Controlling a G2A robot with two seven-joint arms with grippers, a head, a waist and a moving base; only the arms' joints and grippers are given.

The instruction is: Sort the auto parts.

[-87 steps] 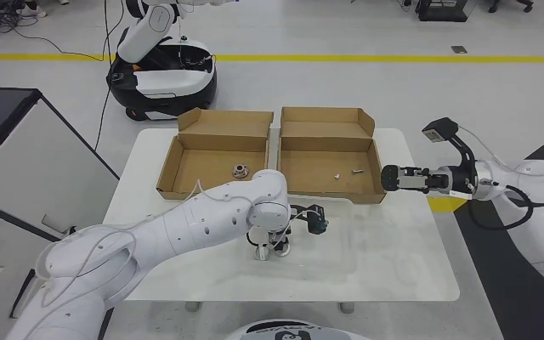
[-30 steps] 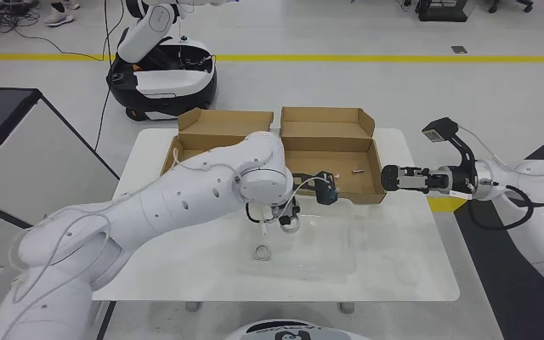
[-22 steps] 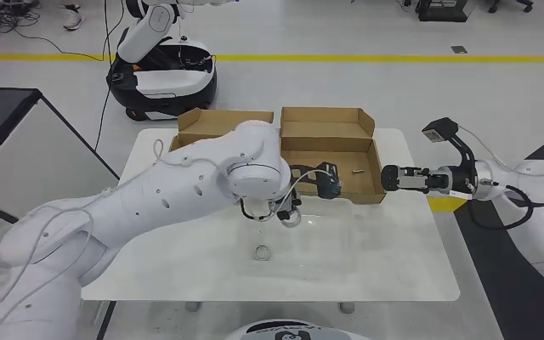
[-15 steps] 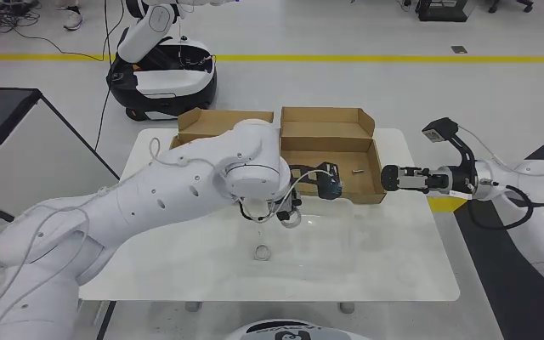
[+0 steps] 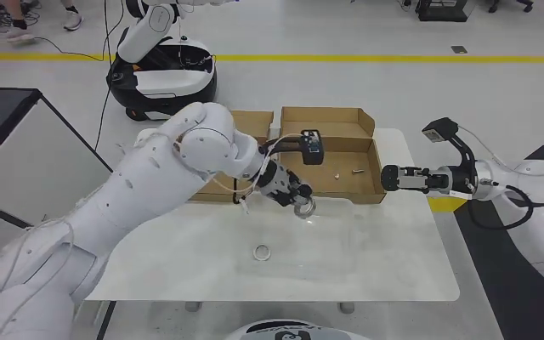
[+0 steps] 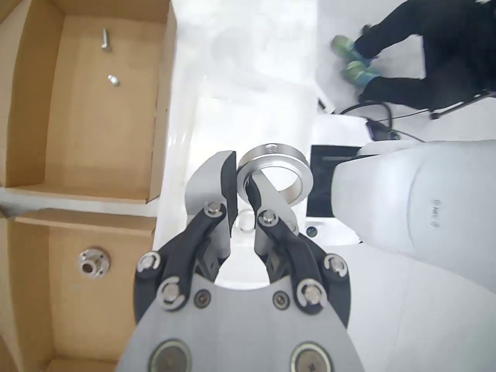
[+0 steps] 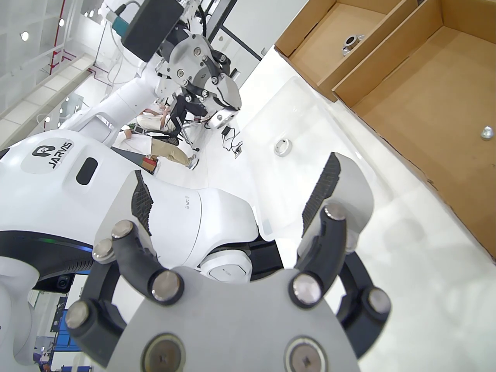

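We see the left tool point(image 6: 242, 185) clamped on the metal ring point(image 6: 273, 152) over the counter point(image 5: 382, 255). The right tool point(image 5: 388, 178), jaws apart, sits at 3 o'clock.

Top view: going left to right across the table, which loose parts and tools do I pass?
loose ring → left tool gripping a second ring → small metal part in the right box → bolt → right tool

My left arm point(image 5: 191, 157) stretches forward, its gripper point(image 6: 242, 179) pinched on the wall of a metal ring point(image 6: 271, 153) — my right arm point(image 5: 501, 180) is held out sideways, its gripper point(image 7: 236, 181) spread wide.
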